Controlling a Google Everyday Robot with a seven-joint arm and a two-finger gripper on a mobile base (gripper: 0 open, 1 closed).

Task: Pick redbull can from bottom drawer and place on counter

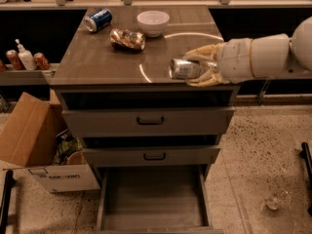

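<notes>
My gripper (197, 68) reaches in from the right and is shut on the redbull can (183, 68), a slim silvery can held on its side. The can hangs at the front right edge of the counter (97, 57), just above its surface. The bottom drawer (153, 199) is pulled open below, and its grey floor shows nothing in it.
On the counter lie a blue soda can (98, 19) at the back left, a gold-brown foil packet (127, 38) and a white bowl (153, 22). Two drawer fronts with black handles (150, 121) sit above the open drawer. A cardboard box (36, 145) stands on the floor at left.
</notes>
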